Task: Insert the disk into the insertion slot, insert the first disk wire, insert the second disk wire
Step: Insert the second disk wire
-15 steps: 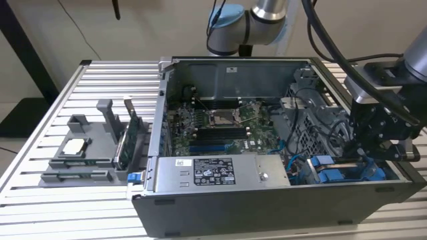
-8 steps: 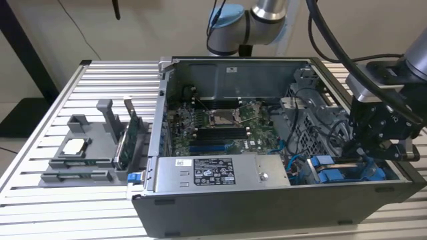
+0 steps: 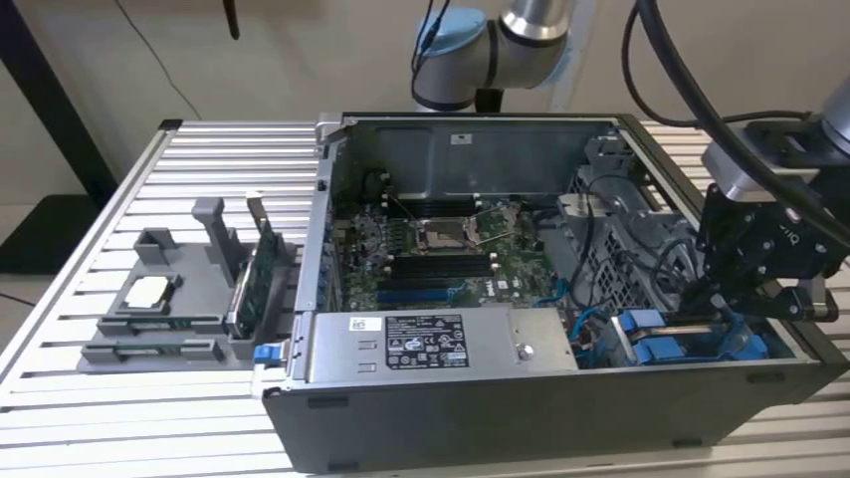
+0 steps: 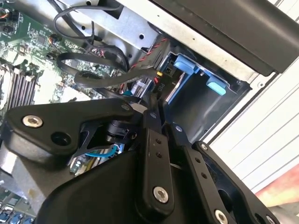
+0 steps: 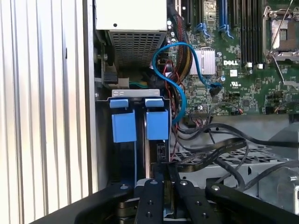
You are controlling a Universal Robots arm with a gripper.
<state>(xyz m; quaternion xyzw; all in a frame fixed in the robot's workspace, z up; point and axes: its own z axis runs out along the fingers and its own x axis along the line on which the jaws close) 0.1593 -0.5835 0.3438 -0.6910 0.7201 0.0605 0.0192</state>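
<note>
A slatted metal table (image 3: 199,149) carries an open computer case (image 3: 531,418). In its corner bay at the exterior view's right sits the disk (image 3: 678,344), blue carrier tabs showing. The gripper (image 3: 711,299) hangs over it, fingers nearly together; what they grip, I cannot tell.

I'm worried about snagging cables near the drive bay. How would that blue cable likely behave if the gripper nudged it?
The blue cable arcs in a free loop above the board, so it probably flexes and springs back rather than resisting. It looks thin and light, so it likely shifts easily. Its end plugs into the board, so a hard push might strain that connector.
</note>
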